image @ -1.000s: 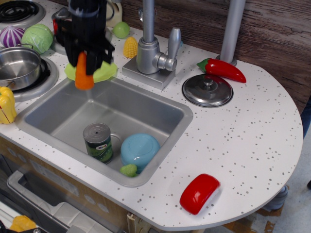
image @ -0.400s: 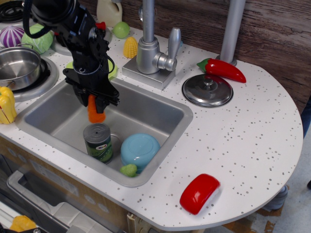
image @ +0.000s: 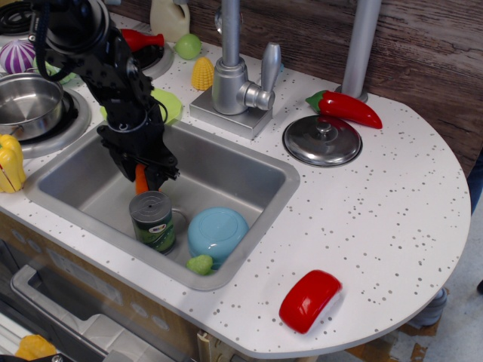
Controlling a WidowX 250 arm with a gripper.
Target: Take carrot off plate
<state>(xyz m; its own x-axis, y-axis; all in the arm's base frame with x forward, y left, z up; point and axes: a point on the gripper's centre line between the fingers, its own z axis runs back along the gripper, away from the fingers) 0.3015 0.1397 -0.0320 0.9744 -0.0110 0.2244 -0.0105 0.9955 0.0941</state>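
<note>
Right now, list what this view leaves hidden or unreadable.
- carrot: only an orange sliver shows; the gripper and can cover the rest, so whether it touches the sink floor is unclear.
- plate: the arm hides its left part.
- can label: too small to read.
- yellow item at bottom left: cut by the frame edge.

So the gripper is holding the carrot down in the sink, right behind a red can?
Nearly. The can is green, not red. The observation.image view shows the gripper shut on the carrot, low in the sink, right behind that green can.
</note>
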